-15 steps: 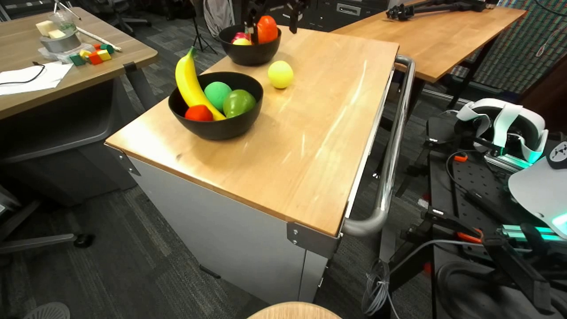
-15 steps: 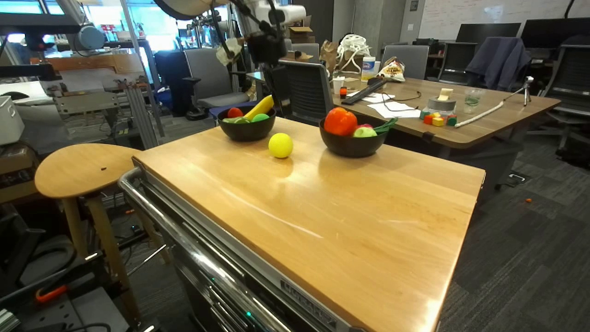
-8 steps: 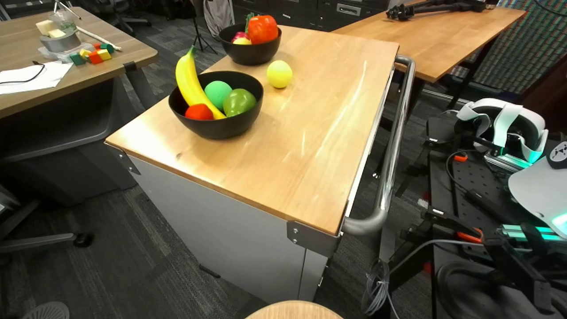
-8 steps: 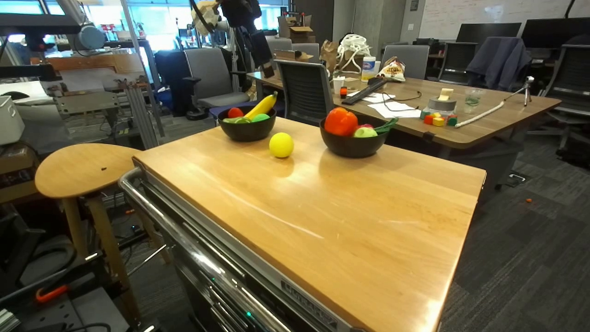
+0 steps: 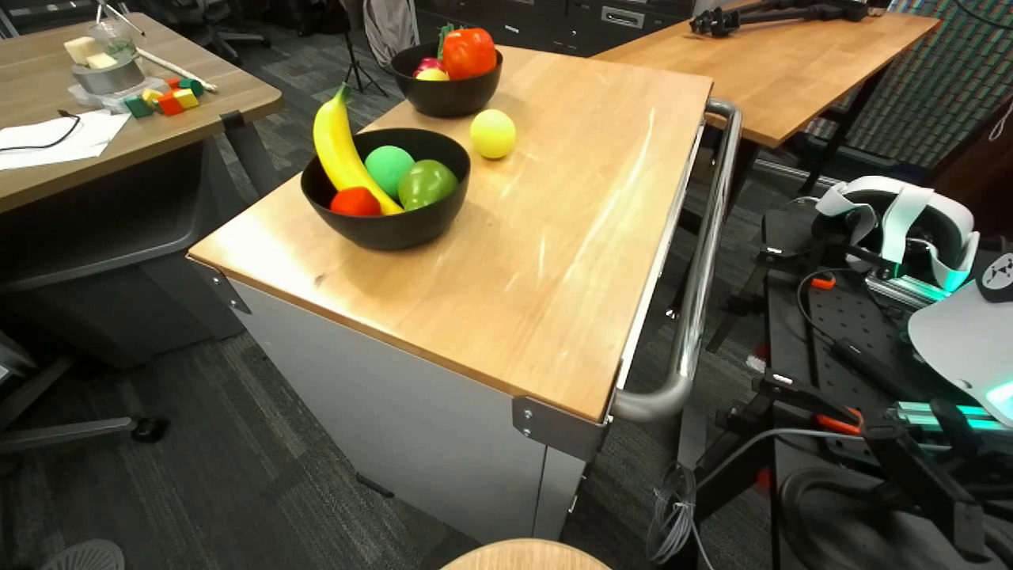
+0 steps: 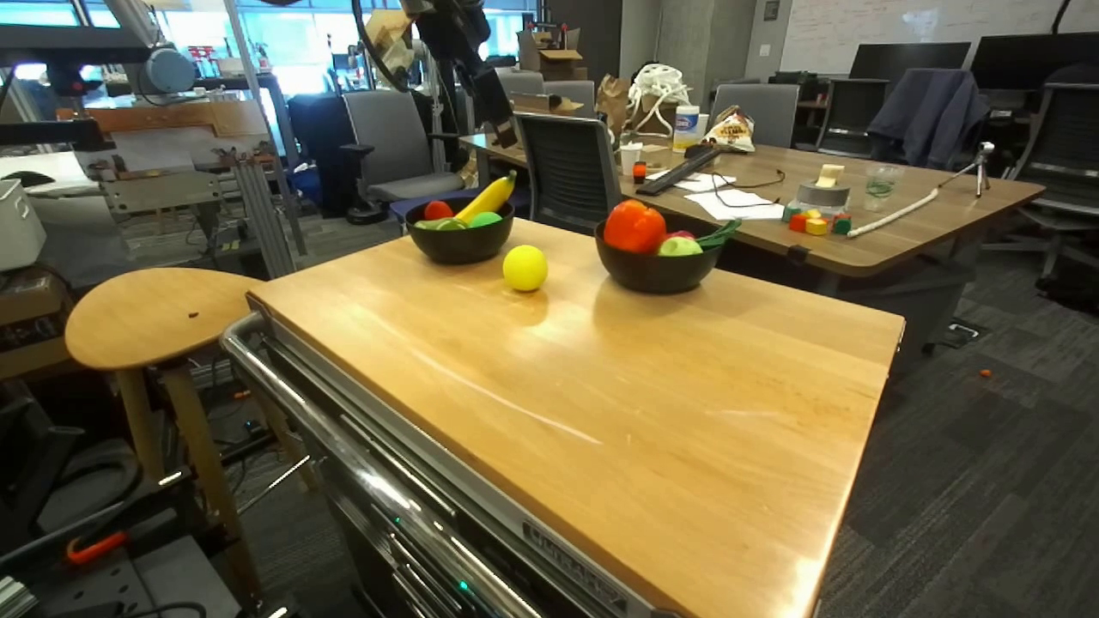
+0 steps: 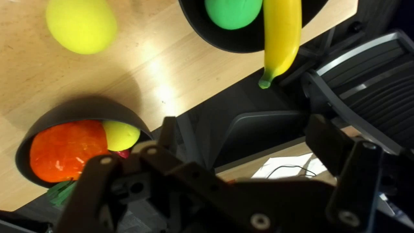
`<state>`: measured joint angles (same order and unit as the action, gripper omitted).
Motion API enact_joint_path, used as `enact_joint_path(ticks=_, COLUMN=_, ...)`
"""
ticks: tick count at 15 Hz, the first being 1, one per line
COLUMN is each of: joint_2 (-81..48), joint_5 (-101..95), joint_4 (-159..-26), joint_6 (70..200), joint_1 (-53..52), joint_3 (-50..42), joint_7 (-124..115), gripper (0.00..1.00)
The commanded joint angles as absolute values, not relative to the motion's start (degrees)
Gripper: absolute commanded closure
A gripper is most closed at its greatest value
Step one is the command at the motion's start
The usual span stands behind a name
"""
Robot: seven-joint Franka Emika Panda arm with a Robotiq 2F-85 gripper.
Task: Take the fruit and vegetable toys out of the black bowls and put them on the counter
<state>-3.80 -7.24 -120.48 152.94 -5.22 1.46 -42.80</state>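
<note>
One wooden counter (image 6: 635, 412), dark carpet (image 6: 970, 489), whiteboard (image 6: 910, 26)

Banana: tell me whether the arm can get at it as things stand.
Probably yes: the banana juts out of its bowl, nothing covers its upper end, and the open jaws hold nothing, though they would likely have to shift over first.

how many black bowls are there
2: one bowl holding the banana, another bowl holding the big orange-red toy, both on the counter. None looks hidden.
</note>
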Motion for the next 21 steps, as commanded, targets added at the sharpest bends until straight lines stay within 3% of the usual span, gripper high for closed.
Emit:
enact_joint_path(ticks=1, joint_2=-8.6, joint_5=-7.4, joint_4=-119.5, joint_6=162.2, joint_1=-5.6, joint_3=1.5, joint_7=-43.6, gripper=0.0)
enact_joint_path(ticks=16, joint_2=-20.2, joint_5=-16.4, joint_4=-113.4, joint_6=166.5, joint_1=-10.2, joint_3=-1.3, joint_7=-50.6, gripper=0.0)
enact_joint_path(ticks=20, joint_2=-22.4, joint_5=-20.8, joint_4=-111.5, joint_6=167.6, joint_1=-13.0, joint_3=-4.4, joint_7=-53.4, gripper=0.25)
enact_joint_path(ticks=21, joint_2=-22.8, joint_5=-21.6, joint_4=-111.0, joint_6=167.6, joint_1=-13.6, joint_3=-5.1, joint_7=-54.1, gripper=0.39)
